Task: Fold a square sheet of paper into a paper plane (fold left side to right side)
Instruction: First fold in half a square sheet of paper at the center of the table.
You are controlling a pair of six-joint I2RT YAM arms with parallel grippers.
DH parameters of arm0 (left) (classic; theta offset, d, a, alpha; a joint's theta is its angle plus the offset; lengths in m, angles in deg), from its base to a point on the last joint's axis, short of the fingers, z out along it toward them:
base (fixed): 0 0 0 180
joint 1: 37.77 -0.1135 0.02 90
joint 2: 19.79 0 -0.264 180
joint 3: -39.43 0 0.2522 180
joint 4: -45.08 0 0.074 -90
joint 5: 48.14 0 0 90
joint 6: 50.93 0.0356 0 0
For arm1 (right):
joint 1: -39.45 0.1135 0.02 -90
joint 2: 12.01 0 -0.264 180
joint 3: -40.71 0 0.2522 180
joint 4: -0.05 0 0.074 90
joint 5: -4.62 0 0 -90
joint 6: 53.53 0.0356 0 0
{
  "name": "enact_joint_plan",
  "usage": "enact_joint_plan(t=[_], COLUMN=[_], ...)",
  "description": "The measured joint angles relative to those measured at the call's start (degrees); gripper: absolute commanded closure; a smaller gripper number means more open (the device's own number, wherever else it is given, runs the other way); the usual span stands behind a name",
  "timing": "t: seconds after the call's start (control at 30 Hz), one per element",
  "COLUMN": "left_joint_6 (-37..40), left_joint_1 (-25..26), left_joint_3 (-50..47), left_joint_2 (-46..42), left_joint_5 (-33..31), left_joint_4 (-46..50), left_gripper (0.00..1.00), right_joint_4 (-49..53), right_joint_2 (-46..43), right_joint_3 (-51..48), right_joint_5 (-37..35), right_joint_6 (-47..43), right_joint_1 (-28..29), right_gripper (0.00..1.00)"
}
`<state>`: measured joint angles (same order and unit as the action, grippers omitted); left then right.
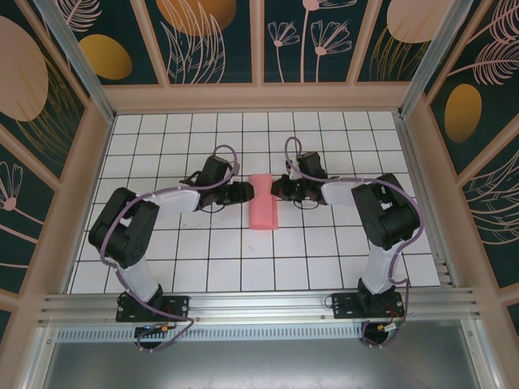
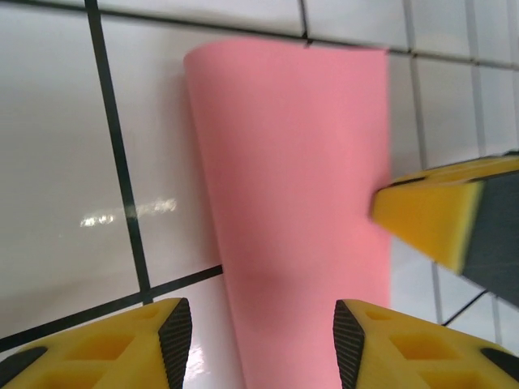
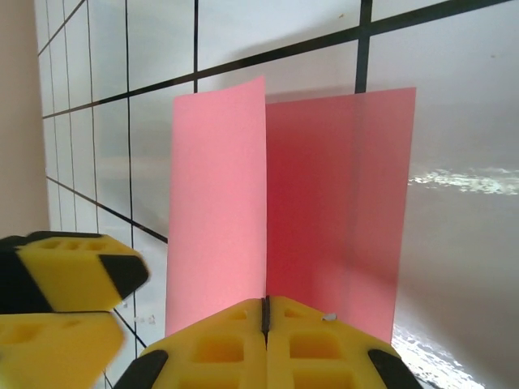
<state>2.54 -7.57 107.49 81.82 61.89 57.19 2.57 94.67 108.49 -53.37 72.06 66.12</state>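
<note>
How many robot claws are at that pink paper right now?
2. The left gripper sits open at the left edge of the square sheet of paper; the right gripper is at its right edge, shut on it.

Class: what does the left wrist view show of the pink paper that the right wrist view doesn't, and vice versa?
Left wrist: the sheet of paper as one smooth curved face, left gripper open over it. Right wrist: lighter and darker pink faces meeting at the shut right gripper. Both: pink paper, white grid table, the other arm's yellow finger.
</note>
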Motion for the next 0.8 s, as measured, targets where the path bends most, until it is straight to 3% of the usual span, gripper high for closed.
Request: enact_joint_plan(t=[0.67, 0.8], left_joint_6=[1.6, 1.8], left_joint_1=[3.7, 4.0], left_joint_3=[7.5, 8.3], left_joint_2=[6.4, 7.3], left_joint_5=[-6.1, -7.0], left_joint_4=[7.3, 8.2], left_gripper=[0.49, 0.49], right_joint_4=[4.0, 4.3], right_joint_2=[0.0, 0.0], right_joint_3=[1.0, 1.0], right_joint_5=[-3.8, -4.1], right_joint_6=[-2.6, -2.9], right_joint_1=[0.0, 0.0], right_gripper=[0.94, 0.83])
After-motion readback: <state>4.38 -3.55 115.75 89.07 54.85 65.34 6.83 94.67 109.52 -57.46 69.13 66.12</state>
